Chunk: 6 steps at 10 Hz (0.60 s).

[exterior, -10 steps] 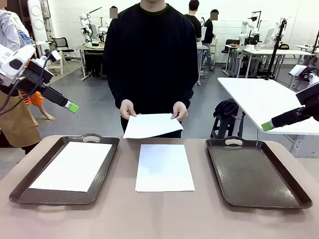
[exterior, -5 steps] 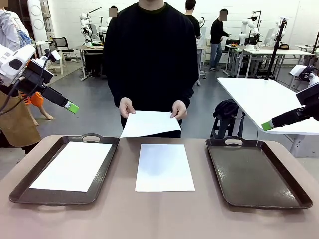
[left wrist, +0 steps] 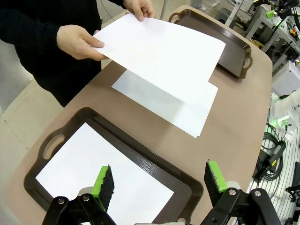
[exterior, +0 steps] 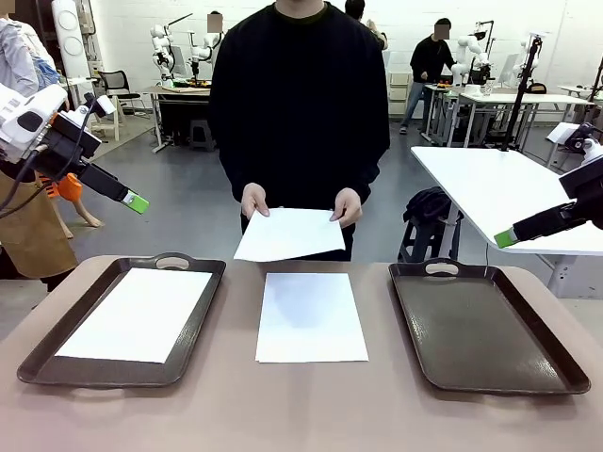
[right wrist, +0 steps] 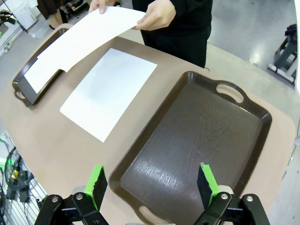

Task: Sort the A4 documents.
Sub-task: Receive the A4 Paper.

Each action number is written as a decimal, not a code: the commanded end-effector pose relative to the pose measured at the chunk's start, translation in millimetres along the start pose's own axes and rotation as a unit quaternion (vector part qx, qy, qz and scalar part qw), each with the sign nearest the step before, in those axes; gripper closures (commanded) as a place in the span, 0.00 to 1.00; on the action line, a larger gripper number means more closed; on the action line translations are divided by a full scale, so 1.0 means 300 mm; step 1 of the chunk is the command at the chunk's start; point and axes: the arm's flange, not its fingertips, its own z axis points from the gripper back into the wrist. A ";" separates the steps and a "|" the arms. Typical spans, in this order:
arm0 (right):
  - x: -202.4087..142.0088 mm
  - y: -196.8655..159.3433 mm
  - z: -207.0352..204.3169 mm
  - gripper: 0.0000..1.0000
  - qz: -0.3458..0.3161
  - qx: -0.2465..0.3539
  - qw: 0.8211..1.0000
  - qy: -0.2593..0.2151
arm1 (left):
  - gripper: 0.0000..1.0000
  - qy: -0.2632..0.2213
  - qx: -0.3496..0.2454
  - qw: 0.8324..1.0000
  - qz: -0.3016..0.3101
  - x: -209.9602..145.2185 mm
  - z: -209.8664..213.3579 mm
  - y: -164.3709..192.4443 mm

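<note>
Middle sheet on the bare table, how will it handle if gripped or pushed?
Middle sheet looks very thin: probably light, floppy. It lies flat on the table, so likely slides when pushed, hard to pinch from above.

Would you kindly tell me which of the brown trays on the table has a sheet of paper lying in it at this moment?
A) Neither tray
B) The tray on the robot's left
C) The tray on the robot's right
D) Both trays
B: a white sheet lies flat in the left tray, while the right tray is bare brown inside.
</note>
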 end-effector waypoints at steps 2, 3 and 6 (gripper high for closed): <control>-0.002 -0.004 -0.004 0.00 -0.002 0.008 1.000 -0.003 | 0.00 0.001 0.000 1.000 -0.003 0.000 0.000 -0.001; -0.002 -0.004 -0.004 0.00 -0.002 0.008 1.000 -0.003 | 0.00 0.001 0.000 1.000 -0.003 0.000 0.000 -0.001; -0.002 -0.004 -0.004 0.00 -0.002 0.008 1.000 -0.003 | 0.00 0.001 0.000 1.000 -0.003 0.000 0.000 -0.001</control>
